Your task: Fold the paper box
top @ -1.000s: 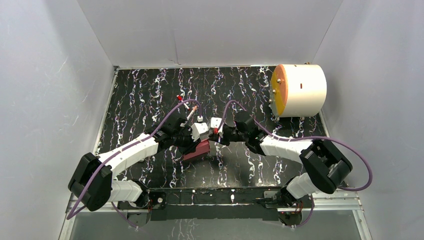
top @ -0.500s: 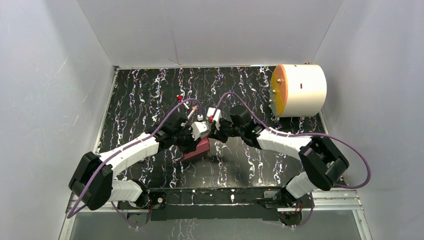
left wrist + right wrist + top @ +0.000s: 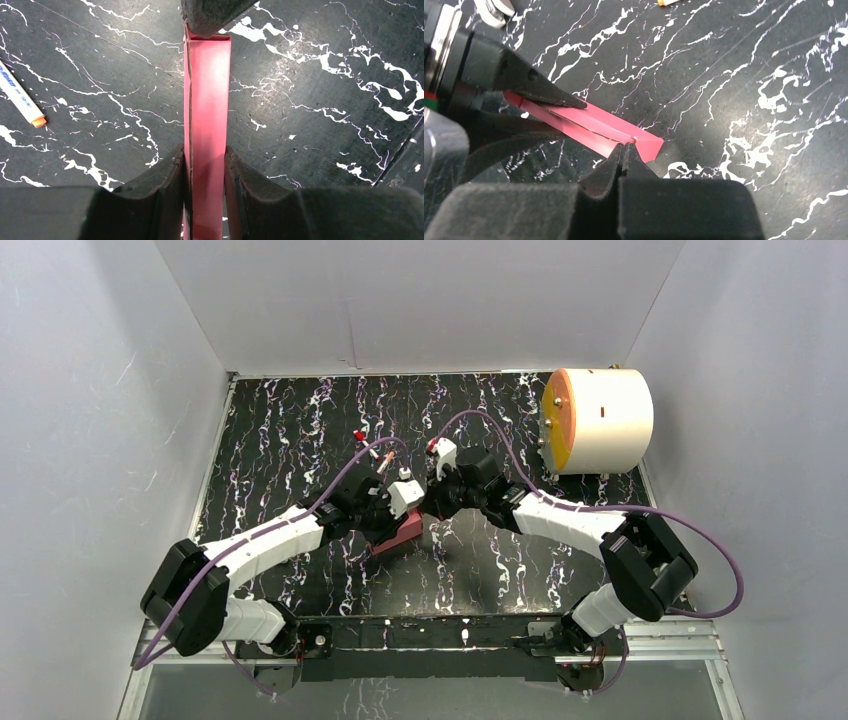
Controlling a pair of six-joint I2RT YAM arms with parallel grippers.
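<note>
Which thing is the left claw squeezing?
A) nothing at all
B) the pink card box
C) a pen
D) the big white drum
B: in the left wrist view, the left gripper has one finger pressed against each side of the paper box.

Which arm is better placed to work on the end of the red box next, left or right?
Right, probably: the right pincer, shut, sits at the box's free end, while the left pincer clamps the box's sides.

Lab test cell, white walls
</note>
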